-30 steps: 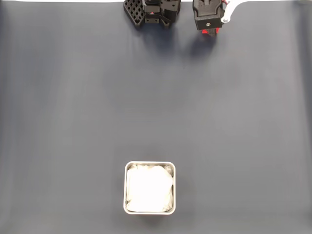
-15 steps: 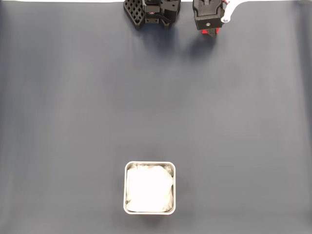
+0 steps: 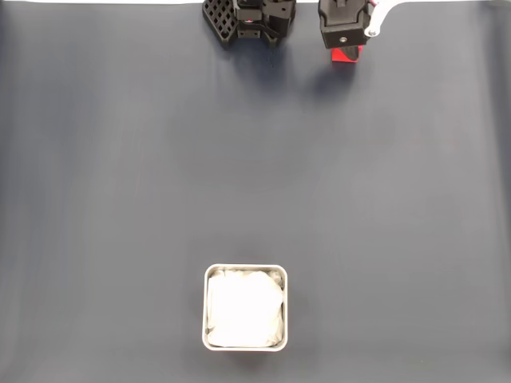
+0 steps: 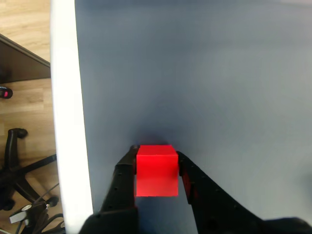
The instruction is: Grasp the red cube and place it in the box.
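In the wrist view the small red cube [image 4: 156, 169] sits squarely between my gripper's [image 4: 156, 155] two black fingers, which press against its left and right faces close to the mat's white edge. In the fixed view the gripper [image 3: 346, 48] is at the top edge, right of centre, with the red cube [image 3: 347, 55] peeking out below it. The box [image 3: 244, 267], square with a pale rim and white wrinkly lining, stands at the bottom centre, far from the gripper.
A dark blue-grey mat [image 3: 255, 175] covers the table between gripper and box. The arm's black base [image 3: 249, 20] sits at the top centre. Beyond the mat's white edge [image 4: 68, 122] lie wooden floor and a chair base [image 4: 19, 170].
The gripper has shifted slightly at the top edge, and more of the red cube shows beneath it than before. The box has not moved.
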`<action>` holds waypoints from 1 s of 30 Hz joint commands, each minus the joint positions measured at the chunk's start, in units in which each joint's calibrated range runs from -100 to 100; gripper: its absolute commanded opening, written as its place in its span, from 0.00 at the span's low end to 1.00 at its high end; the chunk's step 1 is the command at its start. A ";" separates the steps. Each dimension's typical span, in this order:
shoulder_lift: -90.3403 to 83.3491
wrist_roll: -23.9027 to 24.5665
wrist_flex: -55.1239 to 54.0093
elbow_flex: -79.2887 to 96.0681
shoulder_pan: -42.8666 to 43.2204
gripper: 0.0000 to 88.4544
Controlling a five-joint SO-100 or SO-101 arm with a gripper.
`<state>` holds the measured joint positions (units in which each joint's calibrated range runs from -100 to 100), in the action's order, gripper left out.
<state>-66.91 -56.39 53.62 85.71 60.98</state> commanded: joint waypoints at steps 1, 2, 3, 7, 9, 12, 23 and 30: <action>0.19 -0.05 -0.26 -2.69 -0.61 0.06; 0.19 -0.05 -0.26 -2.78 -0.68 0.05; 0.36 -0.05 -0.26 -2.78 -0.75 0.05; 0.53 0.00 -0.18 -3.42 -0.89 0.04; 0.97 0.05 -0.01 -4.05 -0.97 0.03; 1.57 0.10 0.07 -4.78 -1.18 0.03; 2.35 0.44 2.12 -11.35 -3.02 0.02; 2.53 0.39 3.10 -16.74 -6.29 0.02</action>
<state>-64.92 -56.24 56.01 73.42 56.53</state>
